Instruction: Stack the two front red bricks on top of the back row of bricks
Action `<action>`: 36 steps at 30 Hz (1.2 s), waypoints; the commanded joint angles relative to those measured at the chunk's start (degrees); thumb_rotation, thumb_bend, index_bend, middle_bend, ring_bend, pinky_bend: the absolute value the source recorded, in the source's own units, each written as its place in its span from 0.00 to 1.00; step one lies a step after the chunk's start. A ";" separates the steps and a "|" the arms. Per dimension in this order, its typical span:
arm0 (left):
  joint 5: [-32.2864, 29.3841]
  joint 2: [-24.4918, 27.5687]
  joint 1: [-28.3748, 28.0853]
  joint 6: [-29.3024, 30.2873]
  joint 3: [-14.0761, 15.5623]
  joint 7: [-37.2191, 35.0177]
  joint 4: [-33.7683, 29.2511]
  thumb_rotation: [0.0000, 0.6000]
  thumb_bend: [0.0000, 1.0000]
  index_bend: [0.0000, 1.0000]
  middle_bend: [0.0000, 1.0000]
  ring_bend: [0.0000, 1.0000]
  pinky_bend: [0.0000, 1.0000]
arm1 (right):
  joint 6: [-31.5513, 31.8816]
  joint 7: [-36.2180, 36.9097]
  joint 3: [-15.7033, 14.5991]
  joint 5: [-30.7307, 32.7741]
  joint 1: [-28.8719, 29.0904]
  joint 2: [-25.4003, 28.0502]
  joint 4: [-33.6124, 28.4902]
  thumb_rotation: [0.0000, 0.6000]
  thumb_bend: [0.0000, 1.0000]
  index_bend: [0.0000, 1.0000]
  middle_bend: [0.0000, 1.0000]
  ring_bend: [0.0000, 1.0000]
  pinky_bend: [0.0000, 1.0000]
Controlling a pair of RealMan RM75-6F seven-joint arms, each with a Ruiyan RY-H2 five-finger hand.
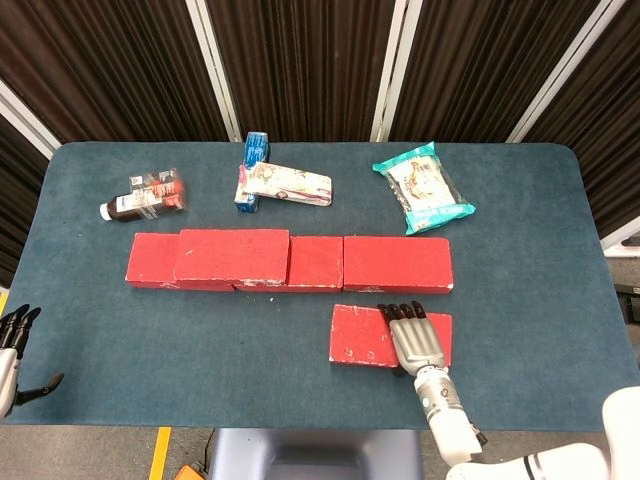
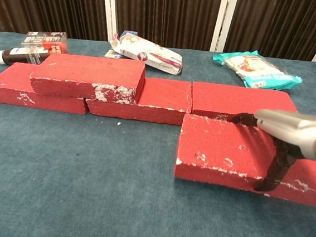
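One red brick (image 1: 362, 336) lies at the front right, and my right hand (image 1: 418, 340) grips its right part, fingers over the top and thumb down the near face. In the chest view this brick (image 2: 222, 152) sits slightly off the table, its far edge overlapping the back row's right brick (image 2: 241, 101), with my right hand (image 2: 285, 133) on it. The back row (image 1: 316, 262) runs across the table's middle. Another red brick (image 1: 232, 255) lies on top of its left part. My left hand (image 1: 12, 345) hangs empty off the table's front-left edge, fingers apart.
Behind the row lie a dark bottle with a boxed pack (image 1: 145, 195), a blue box (image 1: 254, 160) beside a white packet (image 1: 288, 184), and a teal snack bag (image 1: 423, 188). The blue table (image 1: 520, 300) ends close in front of the held brick.
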 commanded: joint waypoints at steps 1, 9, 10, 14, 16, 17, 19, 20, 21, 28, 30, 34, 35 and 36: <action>-0.14 0.10 -0.03 -0.13 -0.02 -0.09 -0.11 1.00 0.18 0.00 0.00 0.00 0.04 | 1.12 -0.79 2.89 -0.16 0.94 2.84 -3.87 1.00 0.44 0.23 0.27 0.20 0.00; -0.18 0.41 0.02 -0.29 0.12 -0.40 -0.27 1.00 0.18 0.00 0.00 0.00 0.04 | 5.42 -8.87 14.57 8.82 8.69 4.87 -3.82 1.00 0.44 0.24 0.27 0.20 0.00; -0.22 0.47 0.02 -0.36 0.13 -0.50 -0.30 1.00 0.18 0.00 0.00 0.00 0.04 | 5.85 -10.33 15.86 10.43 10.10 4.41 -1.89 1.00 0.44 0.24 0.27 0.20 0.00; 0.20 0.49 0.16 0.12 0.18 -0.54 -0.29 1.00 0.18 0.00 0.00 0.00 0.04 | 4.16 -15.69 18.52 15.22 15.27 2.79 6.07 1.00 0.44 0.25 0.28 0.20 0.00; 0.21 0.43 0.25 0.31 0.17 -0.58 -0.35 1.00 0.18 0.00 0.00 0.00 0.04 | 1.98 -15.93 20.10 17.89 16.82 2.09 8.90 1.00 0.44 0.25 0.28 0.20 0.00; 0.16 0.42 0.25 0.29 0.16 -0.56 -0.37 1.00 0.18 0.00 0.00 0.00 0.04 | 0.86 -15.85 20.65 18.85 17.36 1.89 9.86 1.00 0.44 0.25 0.28 0.20 0.00; -0.11 0.37 0.22 0.24 0.06 -0.44 -0.41 1.00 0.18 0.00 0.00 0.00 0.04 | -1.54 -15.69 21.43 20.79 18.42 1.56 11.55 1.00 0.44 0.26 0.28 0.20 0.00; -0.23 0.35 0.21 0.18 0.03 -0.37 -0.44 1.00 0.18 0.00 0.00 0.00 0.04 | -2.67 -15.45 21.63 21.47 18.75 1.47 12.07 1.00 0.44 0.26 0.28 0.20 0.00; -0.31 0.35 0.20 0.12 0.03 -0.34 -0.47 1.00 0.18 0.00 0.00 0.00 0.04 | -3.77 -15.18 21.79 22.20 19.02 1.40 12.52 1.00 0.44 0.27 0.28 0.20 0.00; -0.66 0.29 0.27 0.14 0.04 0.31 -0.78 1.00 0.18 0.00 0.00 0.00 0.04 | -8.47 -13.03 20.48 23.19 20.97 -0.01 15.84 1.00 0.44 0.27 0.28 0.20 0.00; -0.81 0.35 0.26 0.05 0.02 0.41 -0.90 1.00 0.18 0.00 0.00 0.00 0.04 | -8.94 -12.77 20.37 23.91 21.61 -0.49 16.81 1.00 0.44 0.28 0.28 0.20 0.00; -0.81 0.42 0.43 0.35 0.00 0.32 -1.04 1.00 0.18 0.00 0.00 0.00 0.04 | -9.85 -12.16 20.24 25.25 22.79 -1.03 18.58 1.00 0.44 0.28 0.28 0.20 0.00; -0.81 0.44 0.45 0.37 0.01 0.31 -1.04 1.00 0.18 0.00 0.00 0.00 0.04 | -9.90 -12.06 20.14 25.39 22.96 -1.05 18.78 1.00 0.44 0.28 0.28 0.20 0.00; -0.81 0.46 0.45 0.34 0.03 0.32 -1.07 1.00 0.18 0.00 0.00 0.00 0.04 | -9.96 -11.97 20.04 25.60 23.11 -1.02 18.93 1.00 0.44 0.28 0.28 0.20 0.00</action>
